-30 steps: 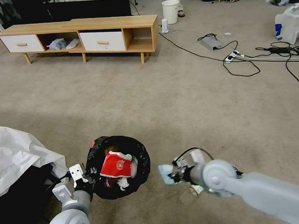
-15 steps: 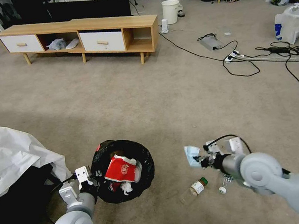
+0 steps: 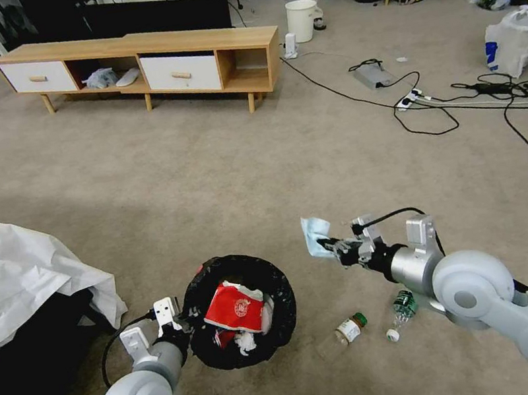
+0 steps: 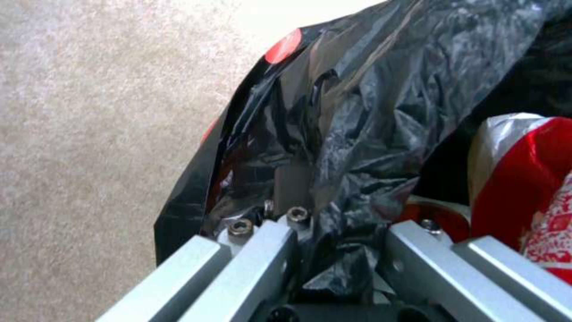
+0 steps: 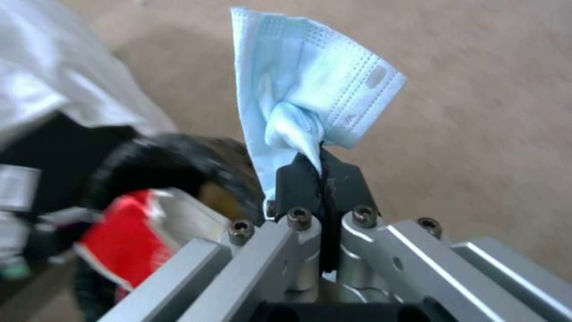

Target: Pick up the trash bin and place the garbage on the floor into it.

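Down in the lower left of the head view the left gripper has its fingers clenched on the rim of the trash bin, and the left wrist view shows them pinching a fold of the crinkled black liner along with the edge. I'd guess the bin is light but the glossy bag is slippery, so the rim is the right spot to hold, not loose plastic. Inside it already sit a red wrapper and some white tissue. Just right of the bin, on the floor, lie two bottles: a clear one with a green cap and a crushed one close beside the right arm. They look stiff enough to pinch across the body, though round ones tend to roll. A bit higher, centre-right of the frame, the right gripper has its fingers clamped on a bunched corner of a pale blue face mask, held in the air off to the bin's upper right. It's soft and floppy and weighs next to nothing, so it'll probably just flutter down. There's only a narrow strip of carpet between mask and bin. On the left edge is a white sheet, well clear. Cables sprawl across the far right, and a low wooden cabinet stands at the back.
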